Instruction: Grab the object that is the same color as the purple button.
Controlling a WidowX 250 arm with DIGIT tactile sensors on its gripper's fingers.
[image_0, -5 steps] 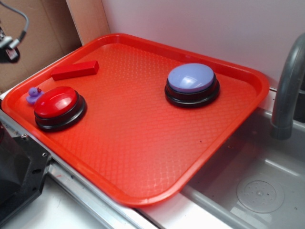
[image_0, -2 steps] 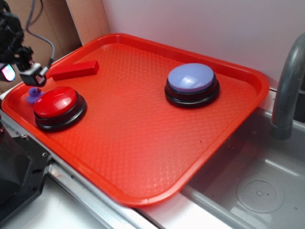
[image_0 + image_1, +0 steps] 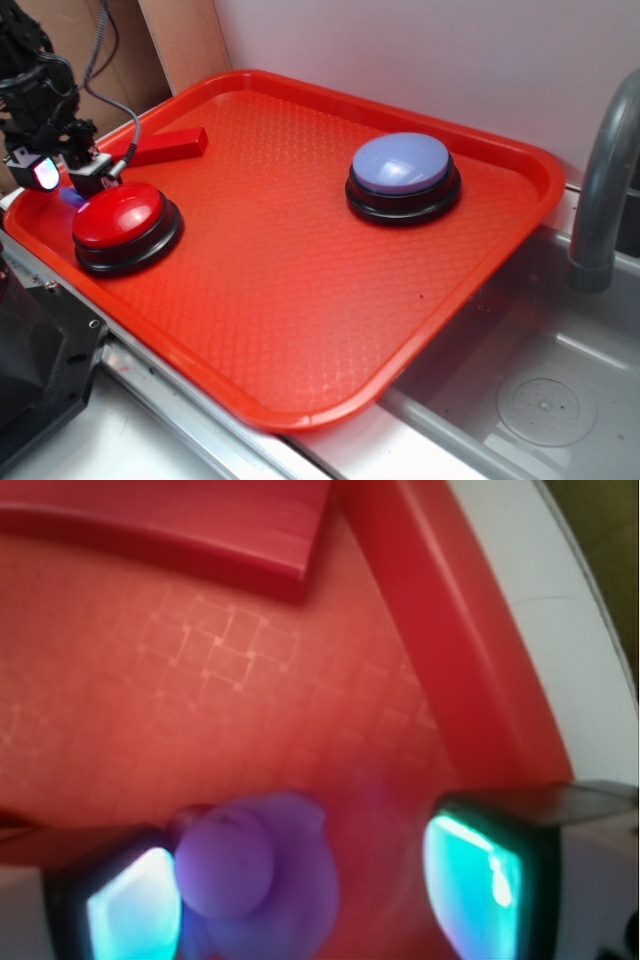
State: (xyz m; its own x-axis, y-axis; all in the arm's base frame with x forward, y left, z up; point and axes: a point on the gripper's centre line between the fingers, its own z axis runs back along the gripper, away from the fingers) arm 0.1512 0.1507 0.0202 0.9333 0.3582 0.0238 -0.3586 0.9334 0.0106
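The tiny purple duck toy (image 3: 260, 875) sits on the red tray (image 3: 250, 700) between my open gripper's (image 3: 300, 895) two fingers, close against the left finger (image 3: 130, 910), with a gap to the right finger (image 3: 475, 885). In the exterior view my gripper (image 3: 62, 172) is low over the tray's left corner, just behind the red dome button (image 3: 122, 222); only a sliver of the duck (image 3: 70, 199) shows under it. The lavender-blue dome button (image 3: 402, 175) on its black base stands at the tray's far right.
A red rectangular block (image 3: 160, 146) lies just behind my gripper and shows at the top of the wrist view (image 3: 170, 525). The tray's raised rim (image 3: 470, 670) runs right of the fingers. A sink (image 3: 530, 390) and grey faucet (image 3: 605, 190) are at right; cardboard stands behind.
My gripper has come in from the upper left and dropped over the purple duck, which it now mostly hides in the exterior view. Buttons and block have not moved.
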